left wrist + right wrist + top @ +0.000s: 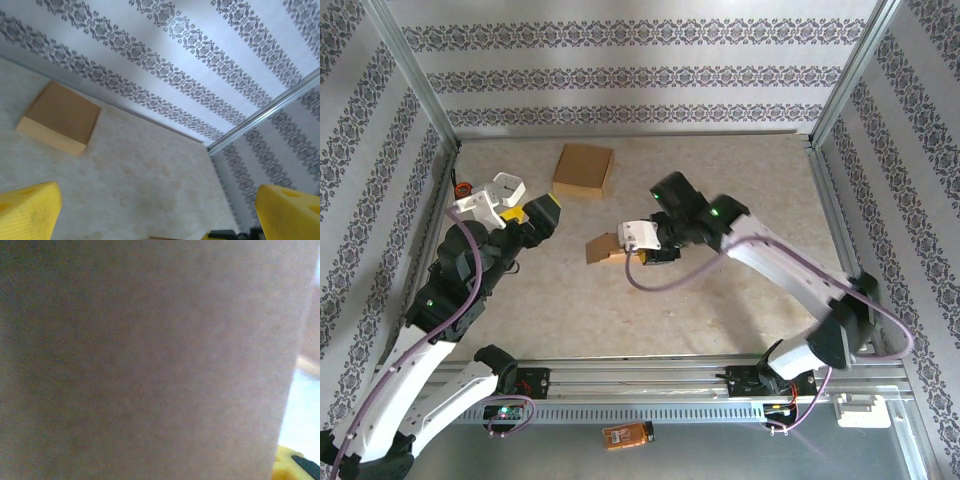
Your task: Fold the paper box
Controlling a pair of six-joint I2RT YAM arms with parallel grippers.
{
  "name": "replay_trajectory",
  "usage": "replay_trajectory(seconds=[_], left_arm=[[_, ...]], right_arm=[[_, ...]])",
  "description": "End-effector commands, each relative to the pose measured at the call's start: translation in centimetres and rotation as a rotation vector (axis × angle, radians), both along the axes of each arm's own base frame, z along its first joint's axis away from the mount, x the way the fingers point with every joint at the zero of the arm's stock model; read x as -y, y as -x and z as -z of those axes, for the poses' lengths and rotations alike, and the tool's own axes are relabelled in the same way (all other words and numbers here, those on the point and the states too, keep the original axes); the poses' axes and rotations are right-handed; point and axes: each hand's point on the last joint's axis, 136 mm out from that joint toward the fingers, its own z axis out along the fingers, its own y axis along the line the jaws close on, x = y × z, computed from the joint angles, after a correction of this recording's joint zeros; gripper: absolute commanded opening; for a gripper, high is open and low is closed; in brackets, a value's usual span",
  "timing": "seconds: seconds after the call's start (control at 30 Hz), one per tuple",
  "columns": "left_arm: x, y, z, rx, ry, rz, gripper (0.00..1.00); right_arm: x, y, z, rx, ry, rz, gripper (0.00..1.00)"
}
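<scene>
The right tool [620,252] is opening at the paper box [603,248] at the middle of the worktop [720,290]. The left tool [530,204] stands released, left of that box. The right arm is nearer.

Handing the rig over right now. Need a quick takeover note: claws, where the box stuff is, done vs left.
Left claw: open, holding nothing, at the left side of the table.
Right claw: at the small cardboard piece mid-table, with the card right up against its wrist camera. I cannot tell if it is clamped.
Closed brown box: lies flat at the far side of the table, apart from both claws.
Done: that box looks folded.
Left: the piece at the right claw shows no finished box shape yet and probably still needs folding and closing.
</scene>
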Motion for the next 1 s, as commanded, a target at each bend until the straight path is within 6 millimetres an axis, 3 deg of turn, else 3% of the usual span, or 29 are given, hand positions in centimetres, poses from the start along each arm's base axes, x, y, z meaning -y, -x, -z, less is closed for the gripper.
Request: replay_trajectory(seconds=[0.0, 0.23, 0.33, 0.47, 0.7, 0.83, 0.97], left_arm=[[-1.0, 1.1, 3.3, -0.073, -0.233, 0.025, 1.00], [-1.1, 1.8, 4.7, -0.066, -0.213, 0.029, 1.00], [0.6, 1.5, 6.3, -0.056, -0.294, 0.136, 1.00], [3.1, 1.8, 8.6, -0.088, -0.418, 0.328, 1.00], [6.8, 3.3, 10.4, -0.069, -0.540, 0.622, 1.00], [7.3, 3.6, 11.6, -0.115, -0.604, 0.682, 1.00], [7.2, 3.5, 11.8, -0.123, -0.646, 0.674, 1.00]], right_arm=[[3.3, 4.0, 3.0, -0.324, 0.250, -0.025, 0.46], [-0.1, -0.2, 6.6, -0.294, 0.290, 0.025, 0.49], [-0.3, -0.1, 7.3, -0.283, 0.308, 0.029, 0.61], [-1.0, 0.4, 5.1, -0.279, 0.190, 0.037, 0.77], [-0.4, 0.6, 0.8, -0.295, -0.039, 0.157, 0.79], [1.0, 0.3, -1.4, -0.319, -0.205, 0.361, 0.79], [4.7, -0.9, -1.8, -0.348, -0.326, 0.703, 0.79]])
